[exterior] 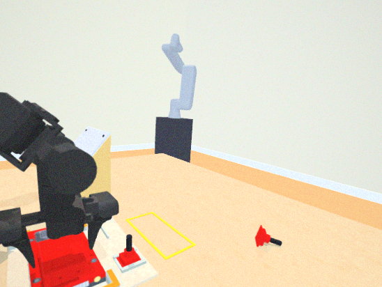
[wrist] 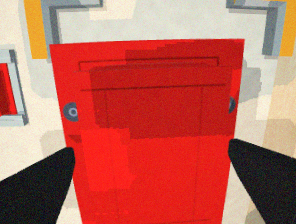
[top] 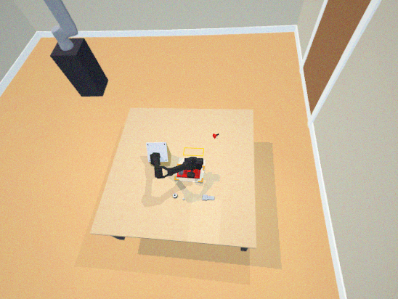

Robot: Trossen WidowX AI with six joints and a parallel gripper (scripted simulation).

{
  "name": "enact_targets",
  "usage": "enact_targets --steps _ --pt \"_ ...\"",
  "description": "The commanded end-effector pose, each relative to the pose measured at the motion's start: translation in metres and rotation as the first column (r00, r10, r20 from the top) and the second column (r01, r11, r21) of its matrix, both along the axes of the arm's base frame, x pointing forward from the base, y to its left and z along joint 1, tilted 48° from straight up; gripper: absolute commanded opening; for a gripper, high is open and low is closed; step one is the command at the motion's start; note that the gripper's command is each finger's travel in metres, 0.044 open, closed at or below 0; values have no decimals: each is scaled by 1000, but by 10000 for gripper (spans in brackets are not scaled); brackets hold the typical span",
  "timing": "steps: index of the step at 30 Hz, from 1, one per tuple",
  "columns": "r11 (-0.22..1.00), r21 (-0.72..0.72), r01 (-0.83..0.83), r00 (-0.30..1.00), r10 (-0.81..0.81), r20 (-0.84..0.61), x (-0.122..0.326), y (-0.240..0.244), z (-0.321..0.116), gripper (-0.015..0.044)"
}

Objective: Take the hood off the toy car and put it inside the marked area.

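The red toy car (top: 183,175) sits on a pale board. Its hood (exterior: 70,266) (wrist: 155,112) is on the front part of the car, partly in shadow, with thin lines across it. My gripper (exterior: 63,258) (wrist: 153,150) is open and empty. It points down over the car, with one finger near each long side; whether the tips touch the car cannot be told. The marked area, a yellow outline (top: 193,155) (exterior: 146,239), lies on the table beside the board, with nothing in it.
A red block with a black peg (exterior: 128,258) sits in a grey tray on the board. Orange brackets (exterior: 112,278) (wrist: 36,30) hold the car's corners. A red piece with a black handle (exterior: 261,237) (top: 215,136), a wheel (top: 175,196), a grey part (top: 208,197) and a box (top: 157,149) stand around.
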State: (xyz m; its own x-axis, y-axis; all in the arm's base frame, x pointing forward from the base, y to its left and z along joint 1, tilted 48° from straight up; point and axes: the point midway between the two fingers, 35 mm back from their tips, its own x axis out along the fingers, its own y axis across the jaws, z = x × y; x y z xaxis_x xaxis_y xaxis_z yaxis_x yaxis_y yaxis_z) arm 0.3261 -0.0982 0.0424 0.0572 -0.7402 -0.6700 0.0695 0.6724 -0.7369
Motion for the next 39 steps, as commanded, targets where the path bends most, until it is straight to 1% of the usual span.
enact_targets --steps 1,4,14,25,39 --pt "1000 -6 0 1000 0 -7 0 -3 -2 440" --pt "1000 0 0 1000 0 0 0 0 0 361" --pt "1000 0 0 1000 0 0 0 0 0 295" --pt "1000 1 0 1000 0 0 0 4 3 6" --pt "1000 1 -1 1000 1 0 0 11 9 0"
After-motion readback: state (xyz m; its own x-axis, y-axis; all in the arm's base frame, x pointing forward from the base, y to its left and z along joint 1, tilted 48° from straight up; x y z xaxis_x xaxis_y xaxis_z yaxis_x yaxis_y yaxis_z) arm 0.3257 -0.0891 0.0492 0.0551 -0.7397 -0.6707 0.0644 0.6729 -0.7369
